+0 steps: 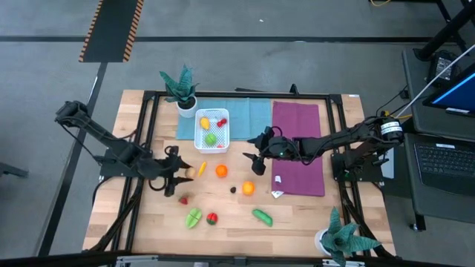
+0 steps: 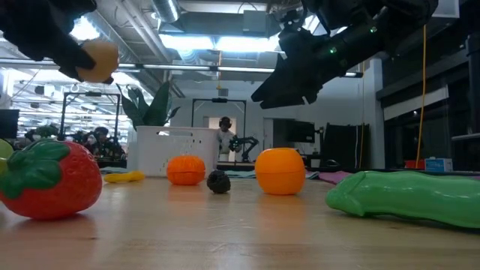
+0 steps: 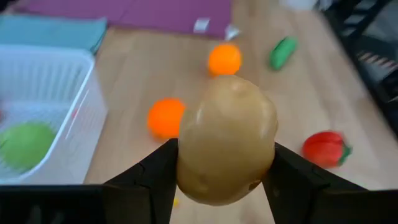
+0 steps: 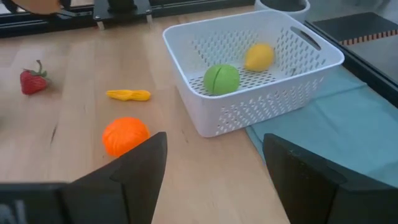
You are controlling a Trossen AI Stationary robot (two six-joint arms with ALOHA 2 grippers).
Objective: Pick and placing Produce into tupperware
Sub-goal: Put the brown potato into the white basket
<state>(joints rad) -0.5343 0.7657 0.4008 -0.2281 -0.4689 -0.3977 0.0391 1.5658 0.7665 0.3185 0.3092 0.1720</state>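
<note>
The dark left gripper (image 1: 184, 171), reaching in from the tabletop's left edge, clamps a tan potato (image 3: 227, 138); the dark right gripper (image 1: 252, 156), mid-table, hangs open-fingered and empty.

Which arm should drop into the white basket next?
Left, probably. The left gripper already holds a potato and sits near the white basket. The right gripper is open and empty, also near the basket.

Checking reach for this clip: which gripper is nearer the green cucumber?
Right. The right gripper hangs open above the table, up-table from the green cucumber. The left gripper, holding the tan potato, is farther off across the table.
</note>
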